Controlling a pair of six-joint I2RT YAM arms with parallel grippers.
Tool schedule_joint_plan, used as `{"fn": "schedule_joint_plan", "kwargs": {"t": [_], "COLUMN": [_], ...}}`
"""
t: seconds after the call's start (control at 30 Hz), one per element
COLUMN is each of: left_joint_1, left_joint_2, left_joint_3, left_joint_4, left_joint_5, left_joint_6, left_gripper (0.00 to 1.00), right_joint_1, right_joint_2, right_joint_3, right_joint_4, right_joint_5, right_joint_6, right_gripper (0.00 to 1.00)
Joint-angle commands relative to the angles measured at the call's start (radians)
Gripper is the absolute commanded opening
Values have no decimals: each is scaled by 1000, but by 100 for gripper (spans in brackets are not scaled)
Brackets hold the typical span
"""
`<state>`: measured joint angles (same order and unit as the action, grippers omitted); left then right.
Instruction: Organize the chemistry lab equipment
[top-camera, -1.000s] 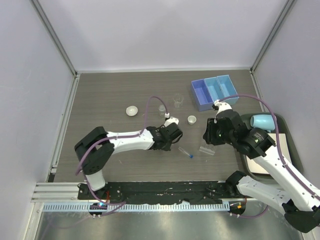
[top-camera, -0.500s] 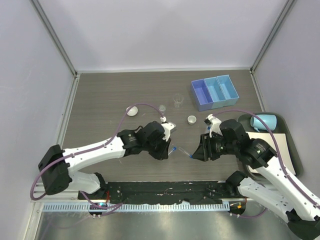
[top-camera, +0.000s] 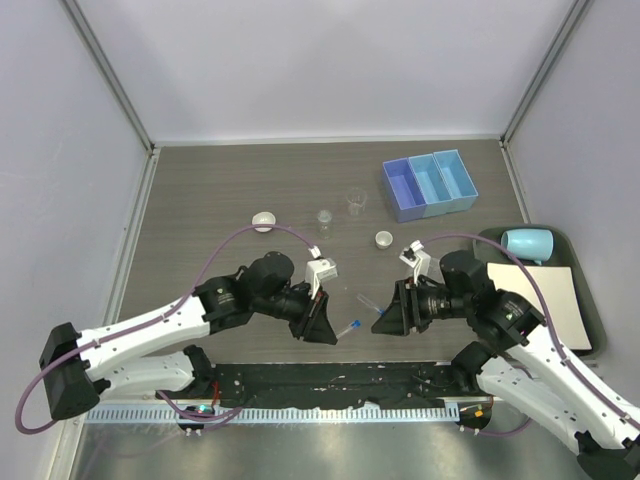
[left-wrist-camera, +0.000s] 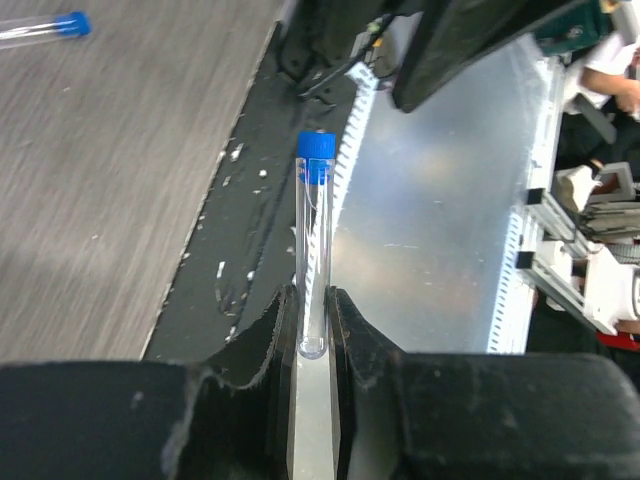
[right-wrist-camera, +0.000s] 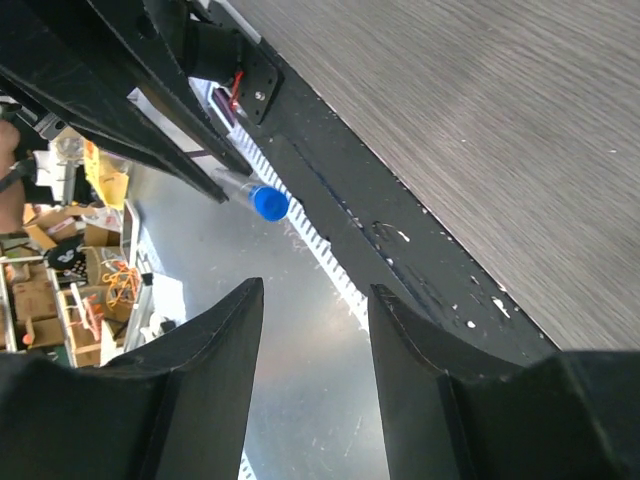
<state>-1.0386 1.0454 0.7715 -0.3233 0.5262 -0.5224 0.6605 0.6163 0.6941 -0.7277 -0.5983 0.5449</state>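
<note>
1. Your left gripper (left-wrist-camera: 312, 300): jaws closed on the rounded bottom end of a small clear blue-capped tube (left-wrist-camera: 313, 230). This held tube sticks straight out past the fingers, cap leading. It hangs above the table, a little in from the near edge, and points toward your right gripper (right-wrist-camera: 310, 330).
2. Your right gripper: jaws apart with nothing between them. It faces the left gripper, with the held tube's blue cap just in front of it.
3. Second tube (top-camera: 364, 302): lies flat on the table between the two grippers, apart from both.
4. Tiny clear beakers (top-camera: 323, 216), two: both upright at mid-table. The farther beaker (top-camera: 356, 201) stands near the first but not touching it.
5. Small white round dishes (top-camera: 264, 220), two: one sits left of the beakers. The other dish (top-camera: 384, 239) sits to their right.
6. Blue three-compartment tray (top-camera: 432, 209): at the far right of the table.
7. Pale blue mug (top-camera: 525, 243): on its side on the dark green tray (top-camera: 592, 300), next to the white sheet (top-camera: 545, 300).
</note>
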Motion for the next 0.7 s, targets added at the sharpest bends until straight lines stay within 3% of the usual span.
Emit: {"fn": "schedule_joint_plan", "kwargs": {"t": [0.0, 0.43, 0.67], "left_joint_1": [-1, -3, -3], "left_joint_2": [-56, -59, -67], "left_joint_3": [-24, -29, -29], "left_joint_4": [116, 136, 135], "left_joint_5": [116, 140, 141], "left_joint_6": [-47, -53, -51], "left_gripper": [16, 16, 15], "right_joint_1": [10, 94, 163], "right_joint_2": [-21, 10, 31], "right_joint_3": [-21, -25, -22], "right_joint_4": [162, 295, 323], "right_joint_5": [-77, -35, 15], "right_joint_6": [101, 201, 216], "right_gripper": [52, 51, 46]}}
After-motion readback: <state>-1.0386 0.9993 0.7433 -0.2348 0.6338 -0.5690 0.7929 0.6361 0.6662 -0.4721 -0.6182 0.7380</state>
